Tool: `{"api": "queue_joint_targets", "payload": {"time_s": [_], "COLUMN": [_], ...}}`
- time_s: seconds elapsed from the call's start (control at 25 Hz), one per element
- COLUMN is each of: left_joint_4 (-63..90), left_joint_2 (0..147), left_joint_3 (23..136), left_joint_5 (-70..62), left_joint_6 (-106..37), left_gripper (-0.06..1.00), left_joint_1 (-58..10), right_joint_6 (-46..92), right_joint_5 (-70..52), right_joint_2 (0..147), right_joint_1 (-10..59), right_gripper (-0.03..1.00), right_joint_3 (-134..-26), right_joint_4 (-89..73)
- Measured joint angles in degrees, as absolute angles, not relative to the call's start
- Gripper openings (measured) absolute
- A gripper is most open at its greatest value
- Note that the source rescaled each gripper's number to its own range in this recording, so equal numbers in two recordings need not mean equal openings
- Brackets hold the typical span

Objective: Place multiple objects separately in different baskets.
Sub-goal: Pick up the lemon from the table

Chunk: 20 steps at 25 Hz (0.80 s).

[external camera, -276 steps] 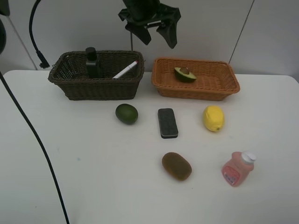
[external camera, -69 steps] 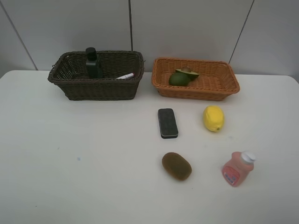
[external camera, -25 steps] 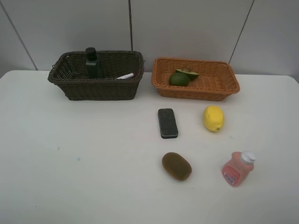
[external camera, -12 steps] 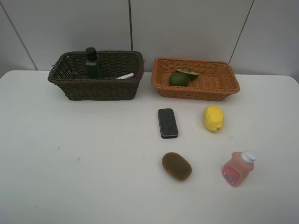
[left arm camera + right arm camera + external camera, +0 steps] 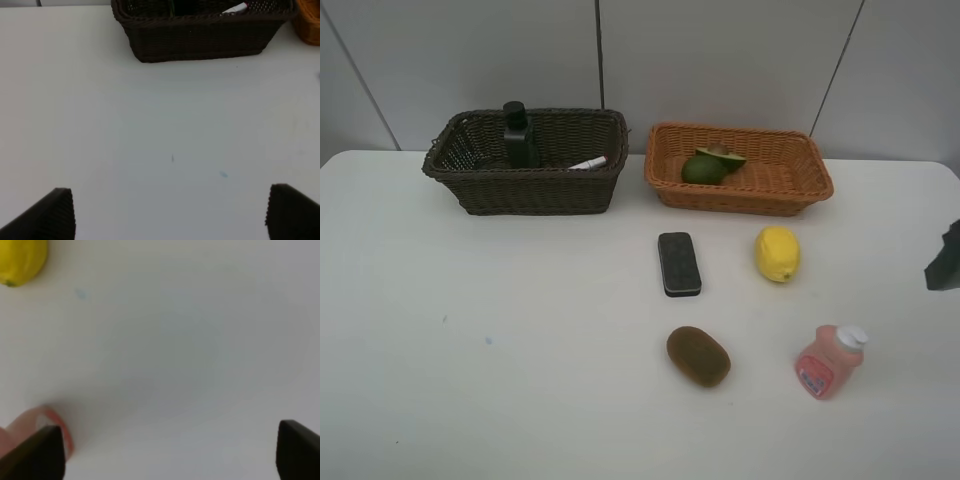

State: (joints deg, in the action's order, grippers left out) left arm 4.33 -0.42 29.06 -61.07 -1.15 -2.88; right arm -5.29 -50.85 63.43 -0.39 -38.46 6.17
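The dark brown basket [image 5: 520,190] holds the dark green pump bottle [image 5: 518,135] and the white-pink marker [image 5: 588,162]. The orange-tan basket [image 5: 745,198] holds the whole avocado [image 5: 696,171] and the halved avocado [image 5: 723,156]. The black eraser [image 5: 678,263], lemon [image 5: 777,253], kiwi [image 5: 698,356] and pink bottle [image 5: 828,362] lie on the white table. My right gripper [image 5: 167,455] is open and empty, to the right of the lemon [image 5: 20,260] and the pink bottle [image 5: 22,427]. My left gripper [image 5: 170,215] is open and empty, facing the dark basket [image 5: 200,37].
A dark part of my right arm [image 5: 945,258] shows at the right edge of the high view, right of the lemon. The orange basket's corner [image 5: 311,27] shows in the left wrist view. A grey panelled wall stands behind the baskets.
The whole avocado went from the table into the orange basket, and the arm above the baskets left. In the last half second my right arm has come in at the right edge.
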Motion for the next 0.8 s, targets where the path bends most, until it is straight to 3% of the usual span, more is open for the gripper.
{"api": "queue_joint_targets", "payload": {"time_s": [0.4,0.8], "left_joint_4": [4.33,4.33], "left_joint_2": [-0.42,-0.42], "left_joint_3": [29.06,29.06], "left_joint_5": [-61.05,-61.05], "left_joint_6": [-1.15,-1.15], "left_gripper": [1.0,1.0], "left_joint_1": [-2.88,-2.88], "right_joint_6": [-0.96,-0.35], "right_joint_5": [-46.03,-46.09], "right_joint_2": [89.42,102.34], "right_joint_1": [0.3,9.35], "right_gripper": [1.0,1.0], "right_joint_3": [-50.35,-61.29], "right_joint_4": [1.04,0.71]}}
